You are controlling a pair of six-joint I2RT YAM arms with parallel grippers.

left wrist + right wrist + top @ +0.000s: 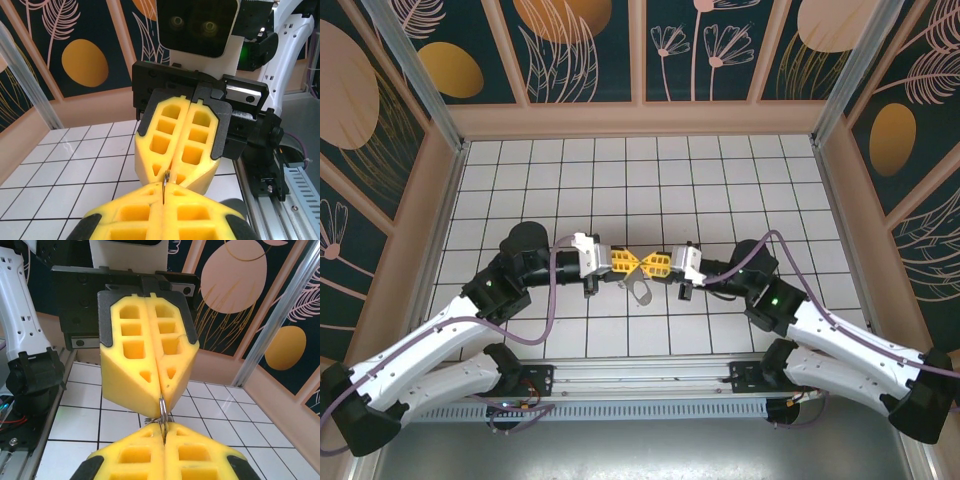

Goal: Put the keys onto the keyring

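Both arms reach in from the near edge, elbows bowed outward, wrists level and facing each other at centre. Left gripper (632,263) and right gripper (648,263) meet tip to tip, jaws closed, both pinching the keyring (640,292).

Yellow left claw (634,262), yellow right claw (648,262), pale silvery keyring (640,292), white black-gridded floor (620,180)

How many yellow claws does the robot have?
2. The left gripper and the right gripper meet tip to tip above the middle of the table. Both are shut on a small metal ring. None seem hidden.
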